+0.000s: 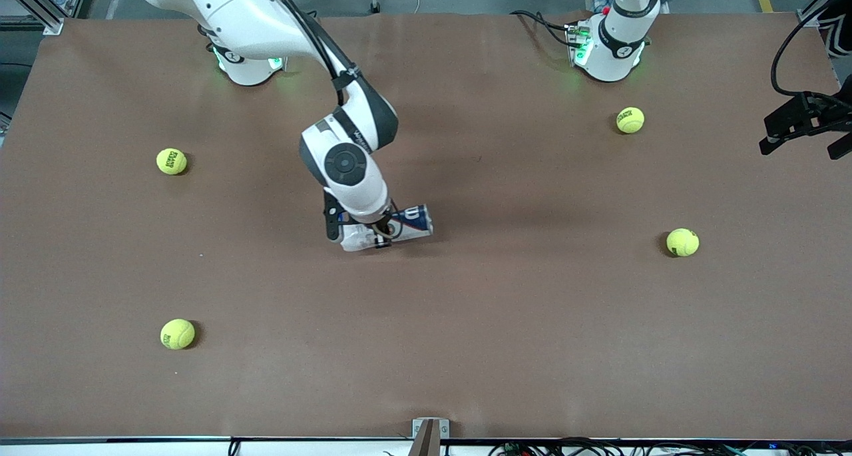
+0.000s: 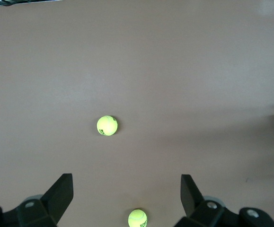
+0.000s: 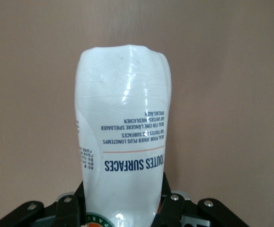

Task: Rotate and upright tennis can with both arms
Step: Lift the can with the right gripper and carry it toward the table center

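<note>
Tennis can point(image 1: 406, 224) is held on its side above the middle of the tabletop point(image 1: 532, 323), and the right claw point(image 1: 381, 235) squeezes its middle. The left claw point(image 1: 802, 126) waits wide apart, high over the side of the table. Next comes carrying it on and letting it go, I think.
</note>
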